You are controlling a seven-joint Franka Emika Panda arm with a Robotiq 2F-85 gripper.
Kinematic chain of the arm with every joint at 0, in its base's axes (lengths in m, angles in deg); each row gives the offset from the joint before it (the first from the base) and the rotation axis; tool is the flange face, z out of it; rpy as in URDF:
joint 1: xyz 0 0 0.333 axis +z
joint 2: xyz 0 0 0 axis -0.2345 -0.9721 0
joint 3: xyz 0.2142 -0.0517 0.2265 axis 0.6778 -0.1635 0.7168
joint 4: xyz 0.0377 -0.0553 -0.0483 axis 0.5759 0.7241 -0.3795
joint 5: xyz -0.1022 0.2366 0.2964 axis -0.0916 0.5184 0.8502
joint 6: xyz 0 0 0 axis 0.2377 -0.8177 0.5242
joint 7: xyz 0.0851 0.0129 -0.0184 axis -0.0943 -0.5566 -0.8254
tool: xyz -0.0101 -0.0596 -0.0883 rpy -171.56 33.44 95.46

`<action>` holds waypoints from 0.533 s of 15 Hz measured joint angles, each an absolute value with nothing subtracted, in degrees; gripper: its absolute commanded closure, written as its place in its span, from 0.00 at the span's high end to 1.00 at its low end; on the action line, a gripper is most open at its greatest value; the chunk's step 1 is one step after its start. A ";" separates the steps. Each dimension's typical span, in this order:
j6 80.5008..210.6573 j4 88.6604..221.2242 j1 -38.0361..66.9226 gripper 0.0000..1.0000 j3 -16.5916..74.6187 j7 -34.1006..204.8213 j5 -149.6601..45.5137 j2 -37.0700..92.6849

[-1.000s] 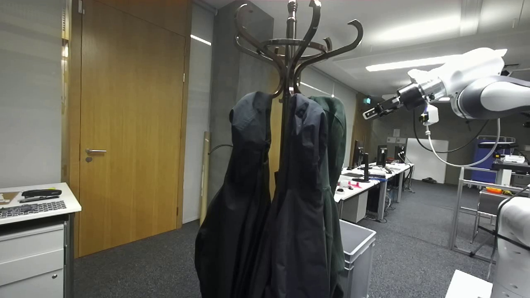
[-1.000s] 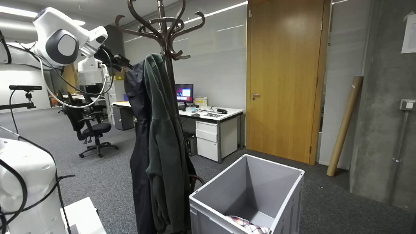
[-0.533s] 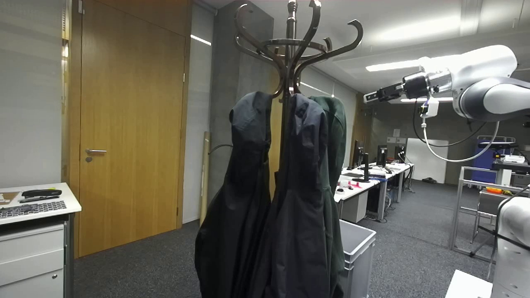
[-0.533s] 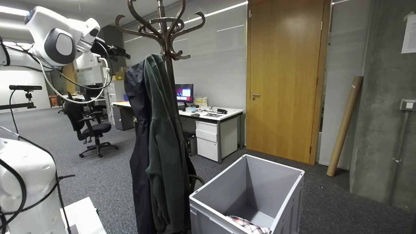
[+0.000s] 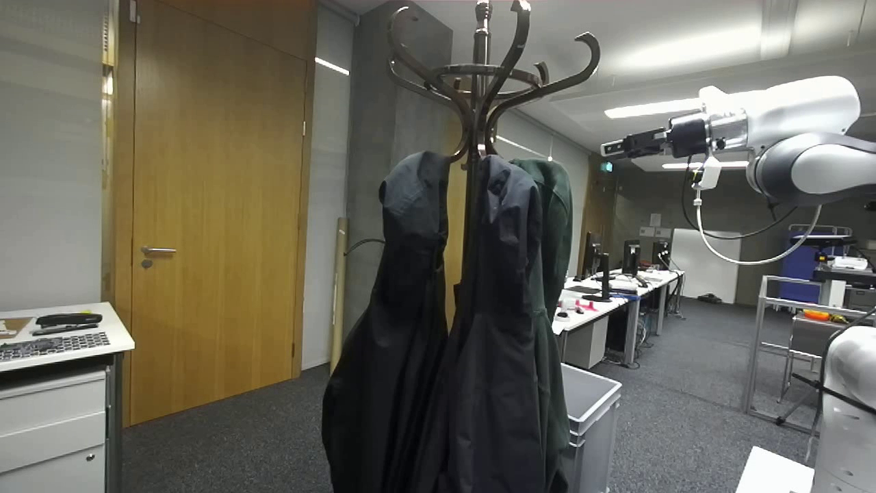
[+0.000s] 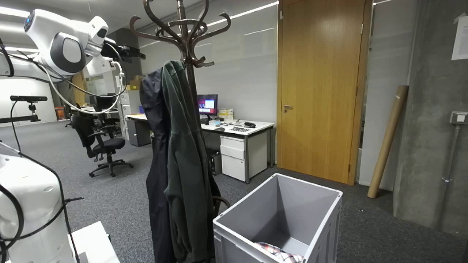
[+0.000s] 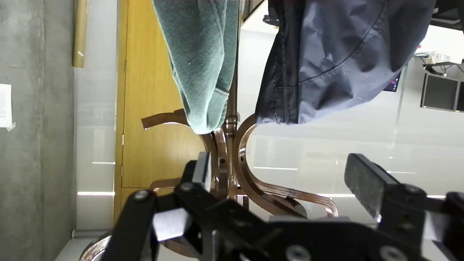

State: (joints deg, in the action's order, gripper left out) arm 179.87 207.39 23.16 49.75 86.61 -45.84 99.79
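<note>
My gripper [image 7: 281,170] stands open in the wrist view, fingers [image 7: 366,183] wide apart with nothing between them. That view is upside down. Beyond the fingers is a brown bentwood coat rack [image 7: 230,159], with a green garment [image 7: 197,61] and a dark navy jacket [image 7: 337,61] hanging from it. In both exterior views the gripper [image 5: 612,148] [image 6: 142,56] points roughly level toward the rack. An exterior view shows it above the navy jacket's [image 6: 151,87] top, with no contact visible. A black jacket [image 5: 410,274] also hangs on the rack.
A grey crate [image 6: 307,208] stands beside the rack with a plaid cloth [image 6: 279,252] inside. Curved hooks [image 5: 582,65] spread from the rack's top. A loose white cable [image 6: 65,100] hangs under the wrist. Behind are a desk [image 6: 256,126], a wooden door [image 6: 318,91] and an office chair [image 6: 106,146].
The gripper has swung up from a downward tilt to nearly level and now sits higher, slightly back from the rack. It has stayed open. The garments hang as before.
</note>
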 measured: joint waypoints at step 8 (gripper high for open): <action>182.40 207.34 20.89 1.00 50.46 86.62 -46.17 99.84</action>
State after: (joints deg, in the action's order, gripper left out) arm 182.40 207.34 20.89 50.46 86.62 -46.17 99.84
